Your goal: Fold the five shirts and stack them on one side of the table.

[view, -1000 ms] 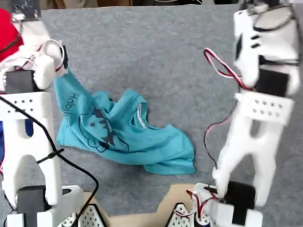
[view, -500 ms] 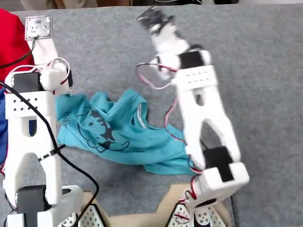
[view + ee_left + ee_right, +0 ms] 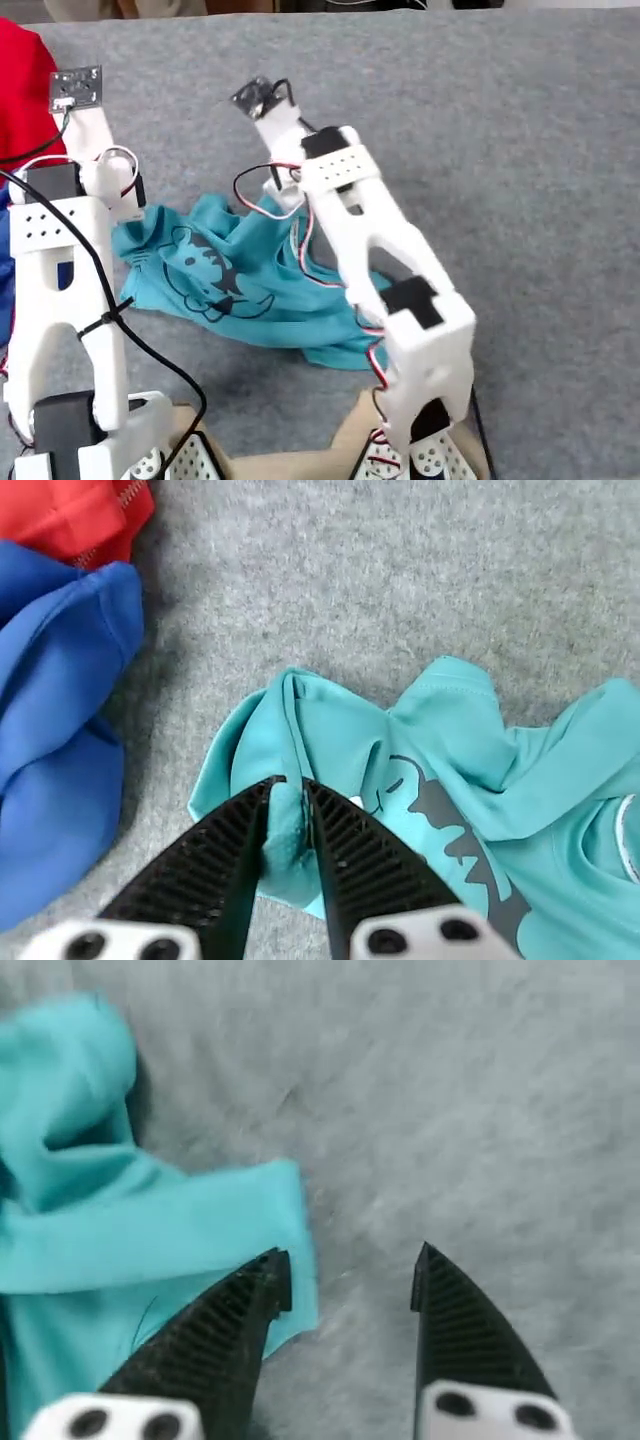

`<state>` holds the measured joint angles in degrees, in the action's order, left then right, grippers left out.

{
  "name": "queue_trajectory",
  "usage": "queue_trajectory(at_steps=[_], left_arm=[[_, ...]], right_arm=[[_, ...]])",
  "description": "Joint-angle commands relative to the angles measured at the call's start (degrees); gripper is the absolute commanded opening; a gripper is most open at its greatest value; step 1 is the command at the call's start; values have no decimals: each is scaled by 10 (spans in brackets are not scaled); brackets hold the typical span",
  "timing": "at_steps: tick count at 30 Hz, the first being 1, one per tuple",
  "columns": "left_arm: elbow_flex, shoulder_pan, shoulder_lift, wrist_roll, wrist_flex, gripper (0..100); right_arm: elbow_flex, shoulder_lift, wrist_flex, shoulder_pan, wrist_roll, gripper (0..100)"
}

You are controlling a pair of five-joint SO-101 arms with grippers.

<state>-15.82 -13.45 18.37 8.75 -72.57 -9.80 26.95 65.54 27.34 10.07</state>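
One teal shirt [image 3: 262,312] lies crumpled, its dark print showing.

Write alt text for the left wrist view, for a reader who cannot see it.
The left hand is shut on a fold at the edge of a crumpled teal shirt lying on a grey table. A blue shirt and a red shirt lie bunched nearby, apart from it.
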Motion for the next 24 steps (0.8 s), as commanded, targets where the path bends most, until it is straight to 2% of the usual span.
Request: queue_trajectory(at_steps=[1, 8, 14, 18, 24], left_arm=[[-2, -4, 7, 0, -11, 19], [-5, 4, 7, -47, -30, 19], [-5, 9, 6, -47, -56, 19], [-10, 9, 5, -47, -67, 19], [-33, 9, 6, -48, -67, 19]], right_arm=[[-73, 49, 62, 14, -6, 210], [-224, 179, 187, 15, -7, 198], [-362, 258, 287, -22, -30, 9], [-444, 281, 361, -48, -32, 9], [-443, 239, 368, -90, -41, 7]])
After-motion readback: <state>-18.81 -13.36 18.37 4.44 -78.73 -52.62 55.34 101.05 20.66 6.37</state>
